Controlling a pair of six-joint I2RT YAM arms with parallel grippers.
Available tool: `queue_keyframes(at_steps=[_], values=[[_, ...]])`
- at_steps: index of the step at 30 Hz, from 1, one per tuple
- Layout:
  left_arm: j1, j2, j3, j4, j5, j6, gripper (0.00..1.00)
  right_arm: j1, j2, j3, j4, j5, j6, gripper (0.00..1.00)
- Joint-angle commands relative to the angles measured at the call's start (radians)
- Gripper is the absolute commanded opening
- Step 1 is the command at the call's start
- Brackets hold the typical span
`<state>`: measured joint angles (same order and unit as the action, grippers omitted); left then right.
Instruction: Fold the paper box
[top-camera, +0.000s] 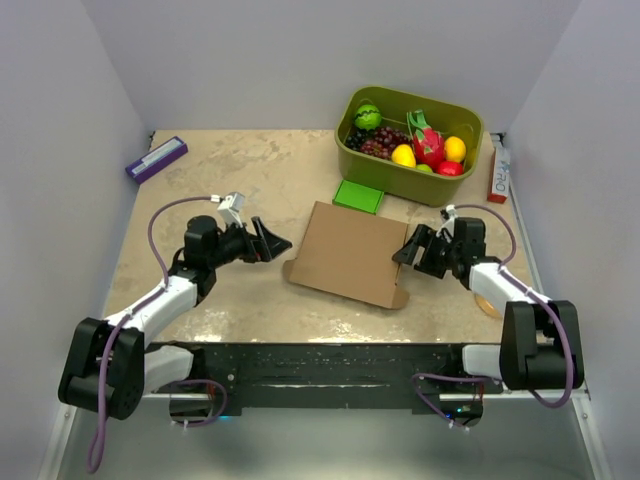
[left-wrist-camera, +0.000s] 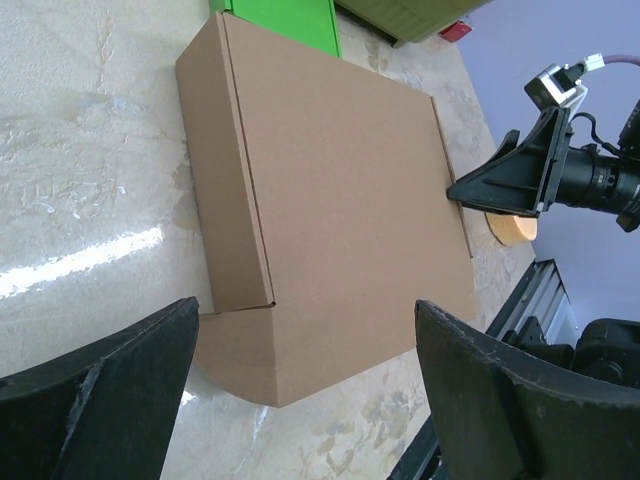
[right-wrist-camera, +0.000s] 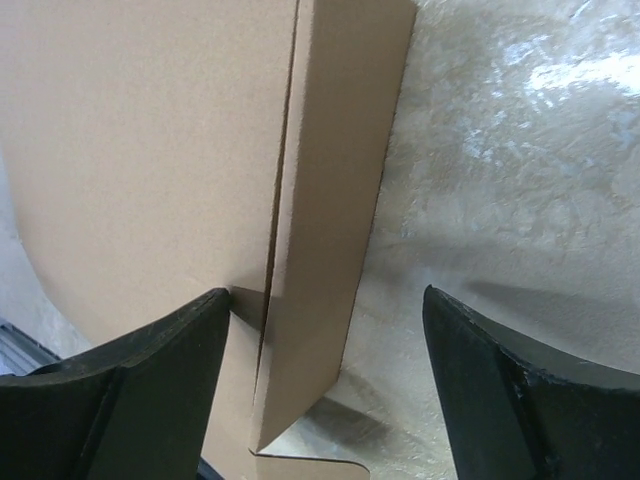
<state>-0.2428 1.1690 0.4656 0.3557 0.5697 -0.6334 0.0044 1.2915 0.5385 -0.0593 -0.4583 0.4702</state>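
Paper box (top-camera: 350, 252) lies lid-down at mid-tabletop (top-camera: 240, 180), btwn the two arms; its far corner sits just beside a small green box (top-camera: 359, 195); left fingers (left-wrist-camera: 100, 400) spread wide, holding nothing, near box's left edge; right fingers (right-wrist-camera: 130, 400) spread wide w/ box's right edge btwn them, not clamped.

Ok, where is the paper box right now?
Top view: the paper box lies mid-table between the left fingers and right fingers, just below the flat green box.
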Motion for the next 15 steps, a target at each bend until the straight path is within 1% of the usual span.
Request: queue_keyframes(at_steps=[1, 4, 8, 15], values=[[0.003, 0.006, 0.042, -0.01, -0.005, 0.052, 0.93, 0.002, 0.015, 0.023, -0.004, -0.103, -0.03, 0.83], [0.014, 0.017, 0.044, -0.008, -0.005, 0.057, 0.93, 0.019, 0.054, -0.009, 0.03, -0.121, 0.005, 0.84], [0.031, 0.035, 0.039, 0.011, 0.01, 0.047, 0.93, 0.061, 0.112, -0.06, 0.179, -0.151, 0.076, 0.84], [0.097, -0.026, 0.033, -0.047, 0.009, 0.073, 0.93, 0.167, 0.196, -0.054, 0.338, -0.145, 0.198, 0.85]])
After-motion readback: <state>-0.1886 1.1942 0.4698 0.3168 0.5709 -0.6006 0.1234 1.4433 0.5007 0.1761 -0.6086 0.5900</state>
